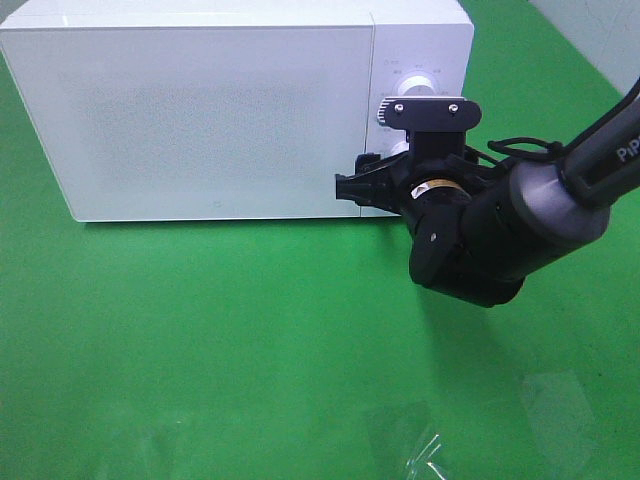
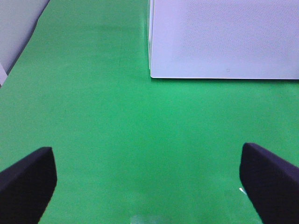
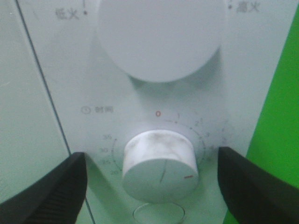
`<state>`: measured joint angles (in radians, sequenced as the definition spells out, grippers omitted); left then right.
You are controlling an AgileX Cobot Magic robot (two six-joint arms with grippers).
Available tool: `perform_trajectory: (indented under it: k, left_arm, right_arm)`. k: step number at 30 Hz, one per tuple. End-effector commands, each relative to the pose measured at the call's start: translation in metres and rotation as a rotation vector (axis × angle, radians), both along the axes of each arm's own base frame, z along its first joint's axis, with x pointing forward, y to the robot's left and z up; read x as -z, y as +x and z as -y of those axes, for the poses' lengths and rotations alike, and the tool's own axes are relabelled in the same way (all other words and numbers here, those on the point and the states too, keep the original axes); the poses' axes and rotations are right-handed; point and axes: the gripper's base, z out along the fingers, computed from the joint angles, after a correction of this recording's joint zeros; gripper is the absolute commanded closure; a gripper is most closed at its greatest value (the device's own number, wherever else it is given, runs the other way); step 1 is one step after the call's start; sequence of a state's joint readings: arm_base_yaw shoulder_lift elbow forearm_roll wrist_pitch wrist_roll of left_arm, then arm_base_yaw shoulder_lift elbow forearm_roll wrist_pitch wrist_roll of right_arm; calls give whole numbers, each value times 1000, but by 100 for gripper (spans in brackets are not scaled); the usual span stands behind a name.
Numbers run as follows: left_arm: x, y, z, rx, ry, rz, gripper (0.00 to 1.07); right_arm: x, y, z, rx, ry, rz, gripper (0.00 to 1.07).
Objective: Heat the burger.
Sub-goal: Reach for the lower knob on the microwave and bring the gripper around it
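Right hand point(image 3: 152, 184) spread, flanking timer knob point(image 3: 159, 164) on microwave point(image 1: 200, 120), left hand point(image 2: 149, 182) spread above green cloth point(image 2: 117, 130)

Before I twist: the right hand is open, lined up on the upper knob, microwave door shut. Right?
Not the upper knob: the right wrist view shows the open right hand lined up on the lower timer knob. The microwave door is shut.

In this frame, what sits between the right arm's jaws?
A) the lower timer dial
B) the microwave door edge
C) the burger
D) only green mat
A: in the right wrist view the right arm's jaws stand open either side of the timer dial on the microwave panel, with gaps.
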<state>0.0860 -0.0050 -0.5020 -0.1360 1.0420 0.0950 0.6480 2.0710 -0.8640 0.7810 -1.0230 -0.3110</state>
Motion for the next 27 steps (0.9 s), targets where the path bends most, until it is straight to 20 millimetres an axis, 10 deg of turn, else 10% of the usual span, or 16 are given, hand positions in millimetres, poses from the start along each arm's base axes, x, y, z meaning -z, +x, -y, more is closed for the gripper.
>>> perform_trajectory:
  k: [1, 10, 21, 27]
  left_arm:
    - [1, -1, 1, -2, -6, 8, 7]
    - [1, -1, 1, -2, -6, 8, 7]
    - [1, -1, 1, -2, -6, 8, 7]
    - [1, -1, 1, -2, -6, 8, 7]
  right_arm:
    - [-19, 9, 0, -14, -27, 114, 32]
    - [-19, 9, 0, -14, -26, 113, 40]
    - [-19, 9, 0, -23, -30, 119, 96]
    - [-20, 9, -1, -33, -33, 122, 107]
